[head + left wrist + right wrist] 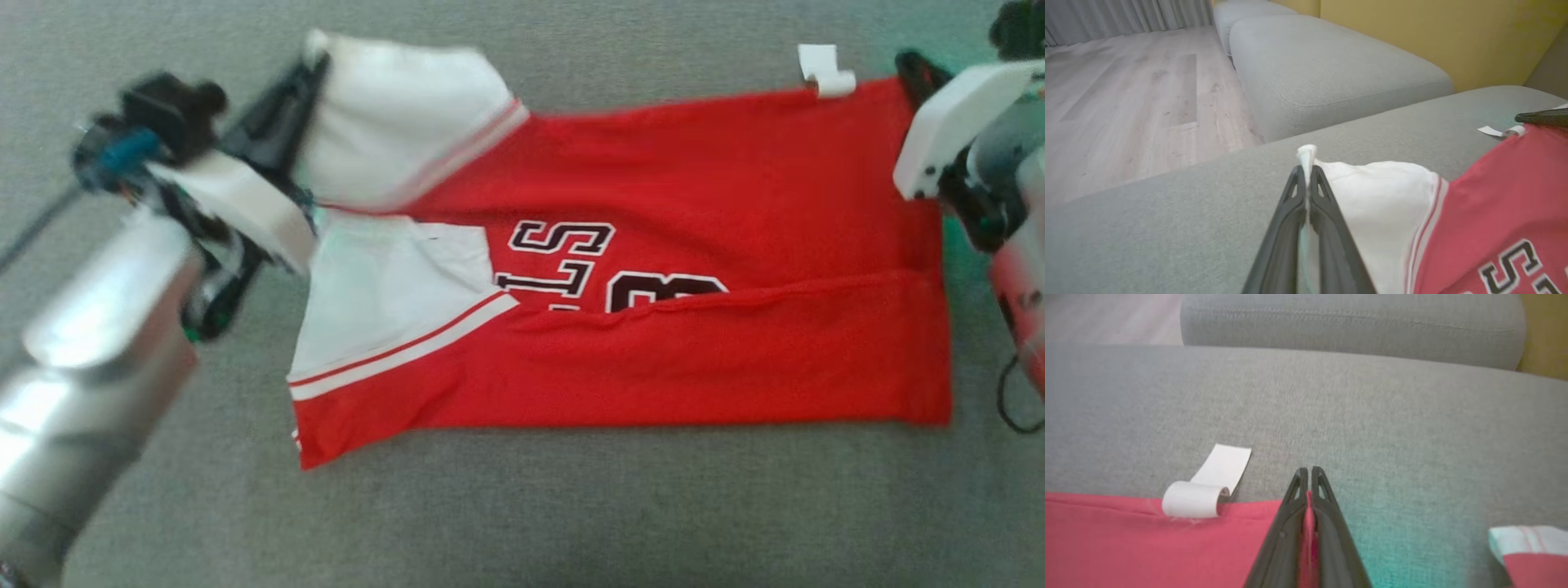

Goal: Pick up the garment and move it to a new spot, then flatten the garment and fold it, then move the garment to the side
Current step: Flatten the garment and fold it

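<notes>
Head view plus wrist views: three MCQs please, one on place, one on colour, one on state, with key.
1. Where is the curled white label?
A. at the garment's far edge, near the right gripper
B. on the wooden floor
C. under the lettering

2. What colour is the sleeve in the left gripper?
A. black
B. grey
C. white

3. How is the right gripper?
A. open above the cloth
B. shut on red fabric
C. shut on the label

Key:
1 A: the label lies on the red edge, just beside the right gripper.
2 C: white cloth rises from between the left jaws.
3 B: red cloth shows pinched between its closed jaws, with the label off to one side.
</notes>
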Robot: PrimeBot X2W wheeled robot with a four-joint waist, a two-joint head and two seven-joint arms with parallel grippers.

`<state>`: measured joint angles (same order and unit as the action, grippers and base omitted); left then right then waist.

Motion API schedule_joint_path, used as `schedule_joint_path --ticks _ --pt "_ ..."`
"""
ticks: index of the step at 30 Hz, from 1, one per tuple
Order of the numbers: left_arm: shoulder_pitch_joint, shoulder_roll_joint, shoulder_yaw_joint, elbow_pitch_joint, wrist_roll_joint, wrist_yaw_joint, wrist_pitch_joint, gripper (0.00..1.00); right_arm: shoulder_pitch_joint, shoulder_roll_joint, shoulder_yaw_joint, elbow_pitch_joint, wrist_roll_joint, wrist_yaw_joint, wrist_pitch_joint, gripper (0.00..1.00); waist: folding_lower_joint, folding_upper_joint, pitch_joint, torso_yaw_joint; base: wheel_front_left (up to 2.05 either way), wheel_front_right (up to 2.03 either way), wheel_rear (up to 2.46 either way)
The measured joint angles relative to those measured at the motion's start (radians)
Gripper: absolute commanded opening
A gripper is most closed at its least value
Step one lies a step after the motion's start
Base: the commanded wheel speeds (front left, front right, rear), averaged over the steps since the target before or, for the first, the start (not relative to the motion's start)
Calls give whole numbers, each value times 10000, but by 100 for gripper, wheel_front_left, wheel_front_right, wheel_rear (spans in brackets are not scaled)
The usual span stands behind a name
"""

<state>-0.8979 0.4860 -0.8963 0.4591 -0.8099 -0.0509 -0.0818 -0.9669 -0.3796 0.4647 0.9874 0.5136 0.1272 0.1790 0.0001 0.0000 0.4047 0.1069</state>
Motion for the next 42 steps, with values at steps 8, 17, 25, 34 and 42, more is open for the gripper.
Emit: schedule_joint_path --ticks 8,17,25,34,42 --pt "-1719 35 594 1471 107 58 -418 0 -1367 408 -33 -54 560 0 -972 0 0 0 164 -571 0 0 0" --pt "-3282 -600 790 3254 558 -209 -1340 0 -2145 617 -102 303 976 0 -1879 0 1 0 382 -909 0 0 0" --pt "-2881 -984 431 3684 702 -727 -1641 0 -1758 456 391 301 1814 0 -1946 0 0 0 -2 -607 0 0 0" --pt "-1014 -385 -947 2132 -107 -813 -1032 0 -19 -360 1225 -412 3043 0 -972 0 -2 0 -813 -302 0 0 0" --pt "267 1016 -2069 286 -1258 -813 566 0 1032 -1064 2092 -1254 4048 0 362 0 -3 1 -1629 -214 0 0 0"
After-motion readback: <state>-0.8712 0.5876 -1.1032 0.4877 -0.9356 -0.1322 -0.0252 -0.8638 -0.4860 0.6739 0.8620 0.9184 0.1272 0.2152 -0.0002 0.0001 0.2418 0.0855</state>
